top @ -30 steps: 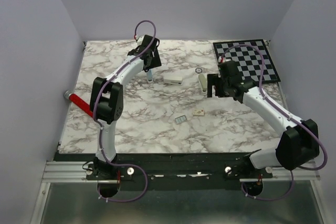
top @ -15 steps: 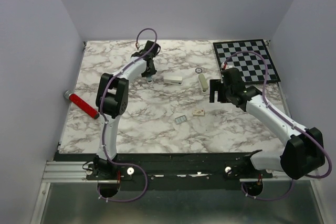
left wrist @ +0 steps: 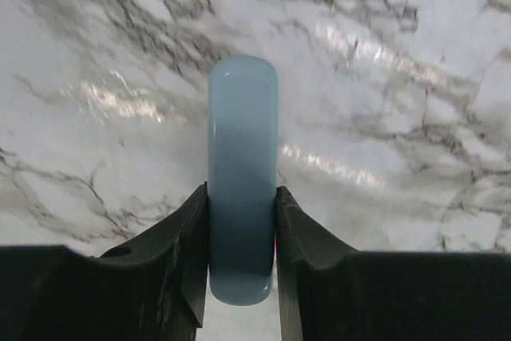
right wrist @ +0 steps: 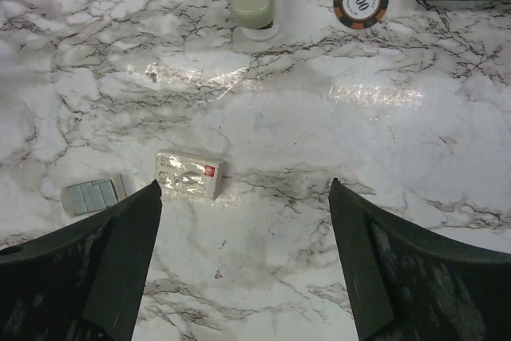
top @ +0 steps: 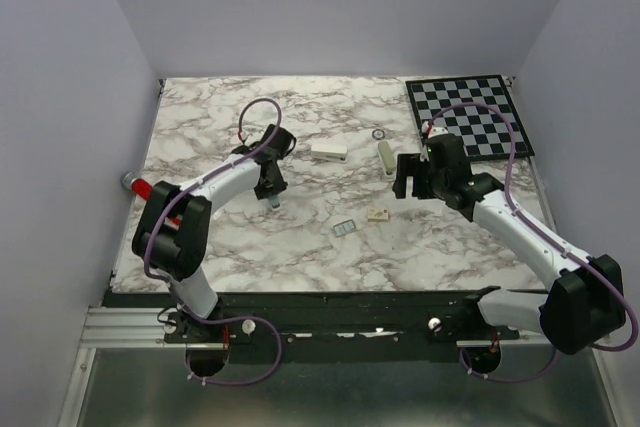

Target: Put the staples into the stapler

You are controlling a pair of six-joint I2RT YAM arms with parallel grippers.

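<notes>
Jaws of the left gripper [left wrist: 243, 197] are clenching a pale blue bar [left wrist: 243, 117], the right gripper [right wrist: 244, 185] gaping over staples [right wrist: 93, 195] at eight o'clock, likely light, brittle, wanting an edgewise pinch.

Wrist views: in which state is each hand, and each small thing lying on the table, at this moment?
Left hand: shut on the pale blue bar.
Right hand: open, empty.
Staples: lying flat, untouched.
Small white box: lying flat, beside the staples.
Poker chip: lying flat, face up.
</notes>
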